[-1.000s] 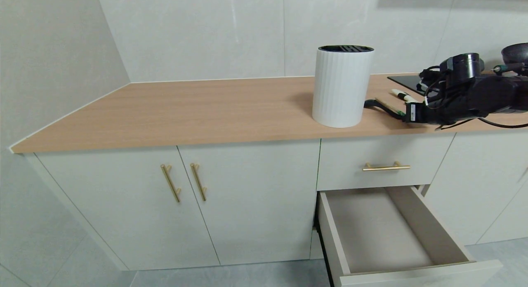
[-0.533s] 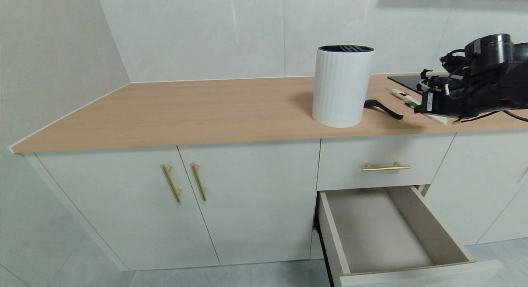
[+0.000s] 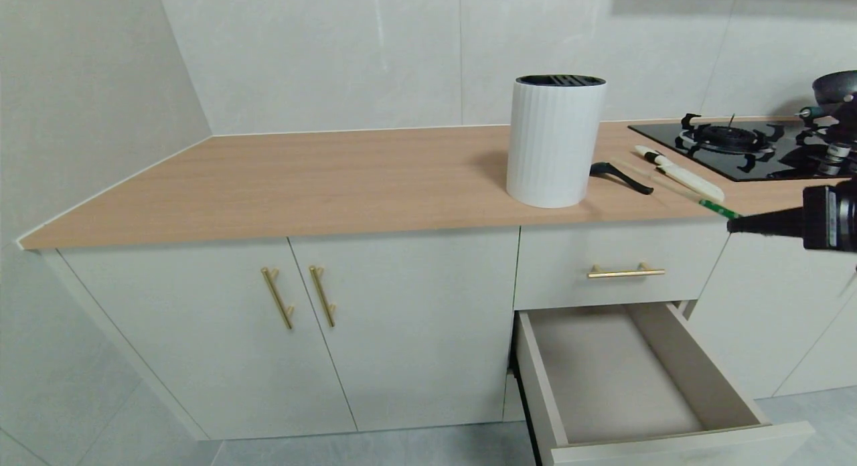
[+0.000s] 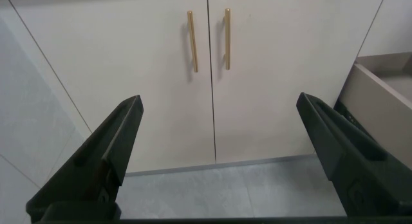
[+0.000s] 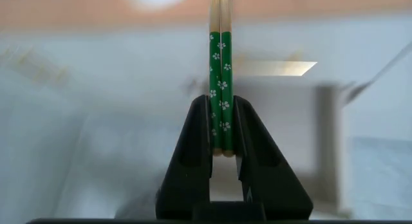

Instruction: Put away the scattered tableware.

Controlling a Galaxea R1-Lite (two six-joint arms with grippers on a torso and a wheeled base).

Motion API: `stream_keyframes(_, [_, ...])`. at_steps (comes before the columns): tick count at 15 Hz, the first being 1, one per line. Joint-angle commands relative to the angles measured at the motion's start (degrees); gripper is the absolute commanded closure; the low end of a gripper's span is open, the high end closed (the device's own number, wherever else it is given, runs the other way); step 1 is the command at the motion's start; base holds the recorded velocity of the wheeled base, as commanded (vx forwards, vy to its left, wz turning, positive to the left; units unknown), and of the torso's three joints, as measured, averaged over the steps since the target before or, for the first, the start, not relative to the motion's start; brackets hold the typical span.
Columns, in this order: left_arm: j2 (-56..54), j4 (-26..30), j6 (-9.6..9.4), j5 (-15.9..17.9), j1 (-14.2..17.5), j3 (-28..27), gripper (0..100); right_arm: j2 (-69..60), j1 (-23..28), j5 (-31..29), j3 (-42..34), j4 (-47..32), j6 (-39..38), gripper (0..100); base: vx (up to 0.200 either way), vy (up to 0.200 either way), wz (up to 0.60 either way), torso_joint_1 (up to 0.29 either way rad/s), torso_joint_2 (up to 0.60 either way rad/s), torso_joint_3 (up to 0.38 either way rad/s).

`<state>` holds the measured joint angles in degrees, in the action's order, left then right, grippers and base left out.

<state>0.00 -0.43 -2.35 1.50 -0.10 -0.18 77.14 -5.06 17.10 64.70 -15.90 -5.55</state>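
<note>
— What do we list first, from the left?
— Our left gripper (image 4: 219, 102), spread wide with nothing in it, before the pale cabinet doors with gold bar handles (image 4: 209, 40).
— On the wooden counter (image 3: 301, 178)?
— The white ribbed cylindrical holder (image 3: 556, 141); just beside it the black-handled utensil (image 3: 621, 177), then the cream-handled knife (image 3: 676, 173).
— And the right?
— Our right gripper (image 3: 736, 223) is clamped on the green-ended wooden chopsticks (image 5: 219, 89), held at the counter's front edge, above the open beige drawer (image 3: 535, 379).
</note>
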Motion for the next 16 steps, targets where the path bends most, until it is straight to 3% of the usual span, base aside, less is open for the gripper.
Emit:
stream_keyframes(1, [0.0, 0.0, -0.02, 0.0, 0.0, 0.0, 0, -8.6, -6.6, 0.9, -6.8, -3.4, 0.6, 100, 0.000, 0.000, 0.00, 0.000, 0.00, 0.000])
stream_keyframes(3, [0.0, 0.0, -0.02, 0.0, 0.0, 0.0, 0, -6.9, -10.8, 0.9, -7.9, -7.9, 1.4, 100, 0.000, 0.000, 0.00, 0.000, 0.00, 0.000])
stream_keyframes(7, [0.0, 0.0, -0.02, 0.0, 0.0, 0.0, 0, 6.3, -11.3, -2.2, -5.7, -18.0, 5.3, 100, 0.000, 0.000, 0.00, 0.000, 0.00, 0.000])
stream_keyframes(8, [0.0, 0.0, -0.02, 0.0, 0.0, 0.0, 0, 7.1, -11.2, -3.0, -5.6, -18.0, 5.3, 100, 0.000, 0.000, 0.00, 0.000, 0.00, 0.000])
stream_keyframes(9, [0.0, 0.0, -0.02, 0.0, 0.0, 0.0, 0, 13.6, -9.8, -8.1, -5.6, -17.9, 5.2, 100, 0.000, 0.000, 0.00, 0.000, 0.00, 0.000])
stream_keyframes(13, [0.0, 0.0, -0.02, 0.0, 0.0, 0.0, 0, 25.3, -6.8, -8.9, -4.8, -14.8, 5.3, 100, 0.000, 0.000, 0.00, 0.000, 0.00, 0.000])
stream_keyframes(16, [0.0, 0.0, -0.02, 0.0, 0.0, 0.0, 0, 33.0, -5.4, -9.0, -5.2, -5.5, 4.8, 100, 0.000, 0.000, 0.00, 0.000, 0.00, 0.000])
